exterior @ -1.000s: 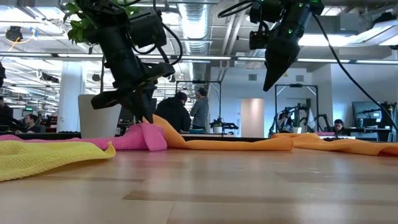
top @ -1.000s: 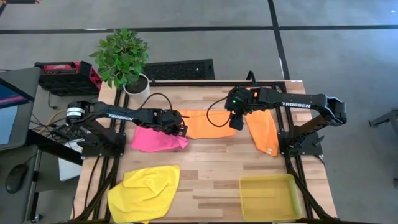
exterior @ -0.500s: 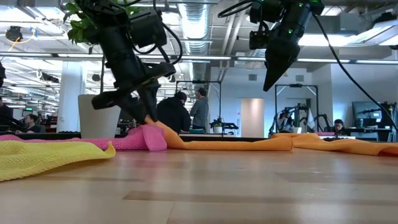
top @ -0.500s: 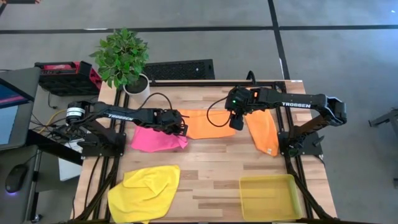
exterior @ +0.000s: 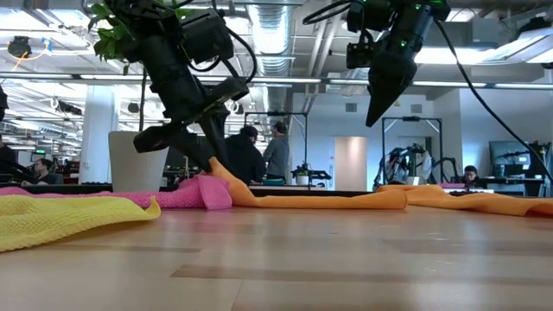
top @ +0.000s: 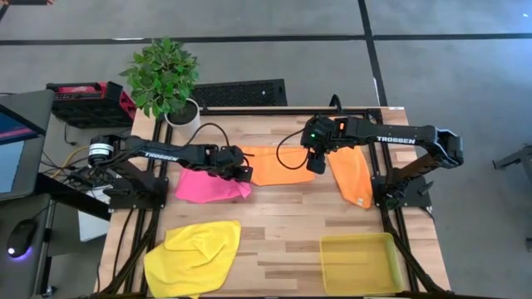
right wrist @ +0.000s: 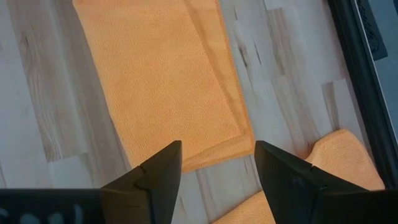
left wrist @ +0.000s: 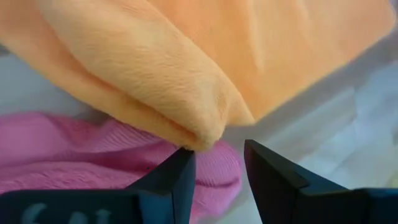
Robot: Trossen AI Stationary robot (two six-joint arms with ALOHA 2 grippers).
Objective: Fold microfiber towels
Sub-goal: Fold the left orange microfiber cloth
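Orange towel [top: 274,165] lies half folded beside the pink towel [top: 209,187]; left gripper [top: 243,172], fingers spread, should regrip its loose corner squarely, while right gripper [top: 315,165] hovers spread above.

Fuzzy cloth orange towel [left wrist: 186,68], matt wooden table [top: 283,224]

Setting: robotics lab or open-plan workshop. Evidence — a wooden table [top: 283,224] on a black metal frame, standing on a grey floor marked with dark tape lines; exposed ducts and pipes [exterior: 276,34] under the ceiling; more framed arm rigs [exterior: 415,160] far across the room; several people [exterior: 259,155] at workstations there. A monitor [top: 17,141], cables and a red case [top: 87,95] sit left of the table — a potted plant [top: 166,79] at its far left corner.
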